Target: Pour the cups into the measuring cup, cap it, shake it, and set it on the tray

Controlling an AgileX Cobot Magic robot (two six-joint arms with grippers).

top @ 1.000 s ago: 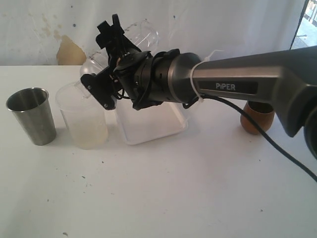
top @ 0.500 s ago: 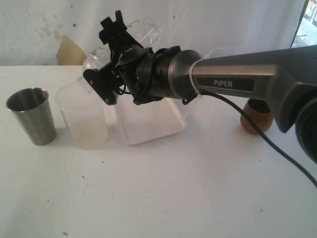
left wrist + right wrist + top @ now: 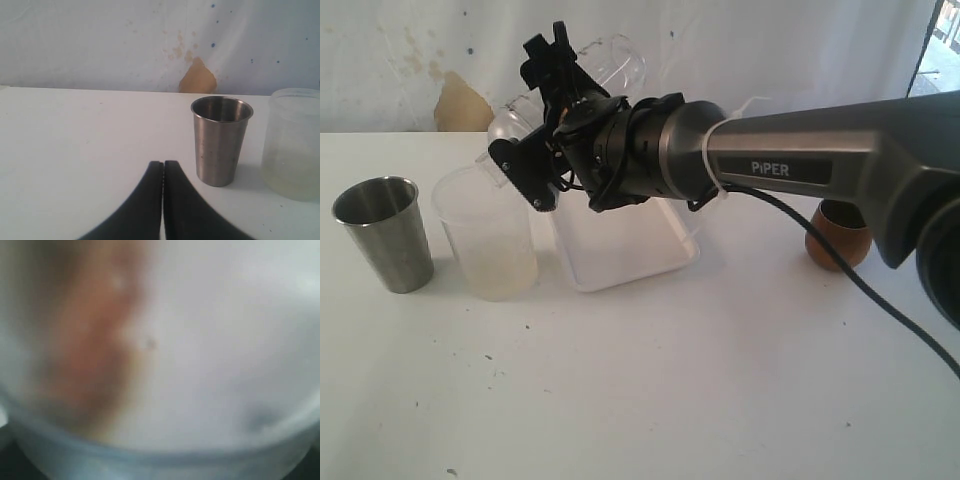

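Note:
My right gripper (image 3: 534,115) holds the measuring cup (image 3: 612,62), a clear tumbler held tilted on its side, one finger above it and one below. Its lower end (image 3: 504,122) hangs over the rim of a frosted plastic cup (image 3: 487,238). The right wrist view is filled by a blurred pale surface (image 3: 200,340). The steel tumbler (image 3: 385,232) stands upright at the left, also in the left wrist view (image 3: 221,140). The wooden cup (image 3: 838,236) stands at the right, behind the arm. The white tray (image 3: 625,255) lies under the right wrist. My left gripper (image 3: 163,165) is shut and empty, short of the steel tumbler.
The frosted cup (image 3: 292,145) stands right beside the steel tumbler. The right arm (image 3: 800,165) and its cable (image 3: 860,285) cross above the table from the right. A white backdrop with a brown stain (image 3: 460,105) rises behind the table.
A second ago my right gripper shifted slightly with the tumbler. Over the last half second nothing has moved.

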